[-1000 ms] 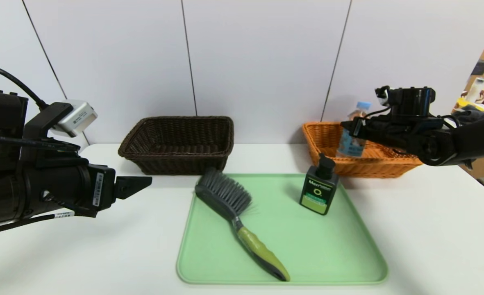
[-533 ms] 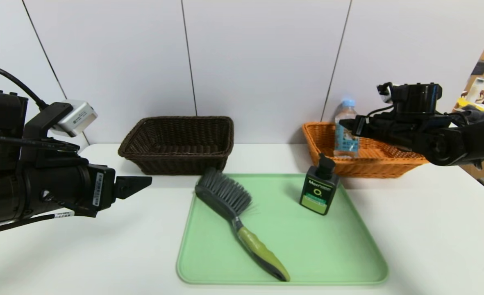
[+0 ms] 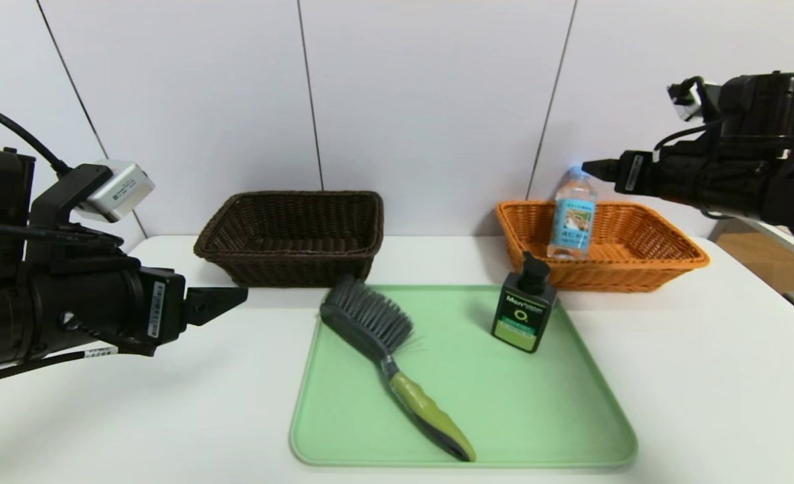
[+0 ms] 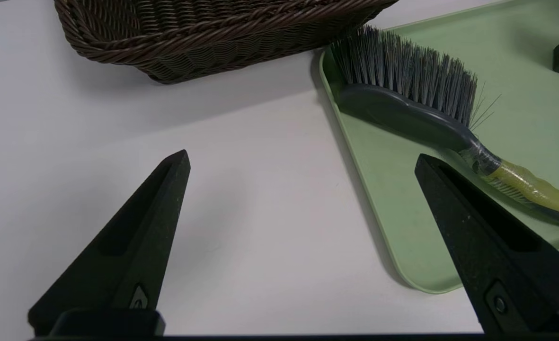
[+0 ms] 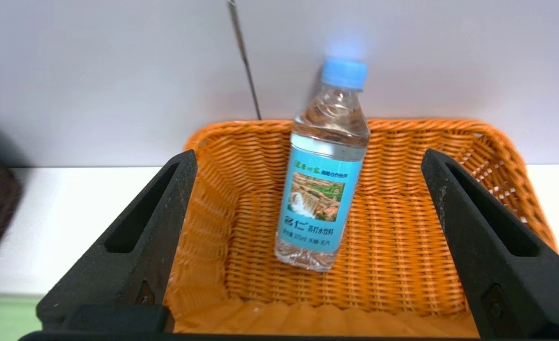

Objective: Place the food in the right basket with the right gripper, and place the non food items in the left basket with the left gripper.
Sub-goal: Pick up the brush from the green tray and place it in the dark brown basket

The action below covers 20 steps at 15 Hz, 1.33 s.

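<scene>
**Water bottle down in the orange basket; brush and pump bottle next**

The white table (image 3: 706, 376) carries a green tray (image 3: 571, 430) in the middle, with two baskets behind it against the wall. The dark brown basket (image 3: 289, 262) sits on the left and has nothing showing inside it. The orange basket (image 3: 639, 269) sits on the right, and the water bottle (image 3: 573, 223) stands upright on its floor, near the corner closest to the tray.

On the tray lie the non-food items: the scrub brush (image 3: 390, 356), bristle head toward the brown basket and handle toward the robot, and the black pump bottle (image 3: 523, 306), upright at the tray's far right edge.

The right gripper (image 5: 307, 163) is spread wide and holds nothing. It hangs above and on the robot's side of the orange basket, and the bottle stands clear of both fingers, out beyond their tips.

The left gripper (image 4: 303, 158) is also spread wide and empty, poised over bare table just left of the tray. The brush head lies just beyond its fingertips, off to the tray side.

The food half looks finished, so the work passes to the left arm. A good grab would likely take the brush across its narrow neck or handle, not the springy bristles, and lift it clear of the tray lip before crossing to the brown basket.
</scene>
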Motion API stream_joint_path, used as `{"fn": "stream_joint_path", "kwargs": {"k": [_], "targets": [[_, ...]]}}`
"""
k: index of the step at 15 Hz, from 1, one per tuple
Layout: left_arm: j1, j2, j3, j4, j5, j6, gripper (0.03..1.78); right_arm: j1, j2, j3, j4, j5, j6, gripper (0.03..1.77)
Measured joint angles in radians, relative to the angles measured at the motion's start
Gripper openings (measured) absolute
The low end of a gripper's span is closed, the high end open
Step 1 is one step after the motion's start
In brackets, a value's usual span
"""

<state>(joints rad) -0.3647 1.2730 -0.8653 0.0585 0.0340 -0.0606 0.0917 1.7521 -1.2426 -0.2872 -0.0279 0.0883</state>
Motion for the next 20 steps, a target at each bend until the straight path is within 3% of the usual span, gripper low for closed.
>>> {"fn": "stream_joint_path", "kwargs": {"k": [7,10,15,20], "targets": [[-0.028,-0.031,0.003,0.003,-0.001,0.0,1.69,0.111,-0.286,-0.003,0.197,-0.013,-0.046,1.68],[-0.073,-0.034,-0.01,0.009,0.015,-0.001,1.69,0.186,-0.411,-0.005,0.37,-0.022,-0.051,1.69],[-0.169,0.003,-0.119,0.09,0.054,-0.004,1.69,0.218,-0.565,-0.008,0.622,-0.025,-0.052,1.69],[-0.267,0.079,-0.23,0.142,0.086,-0.007,1.69,0.221,-0.663,-0.015,0.725,-0.028,-0.05,1.69]]}}
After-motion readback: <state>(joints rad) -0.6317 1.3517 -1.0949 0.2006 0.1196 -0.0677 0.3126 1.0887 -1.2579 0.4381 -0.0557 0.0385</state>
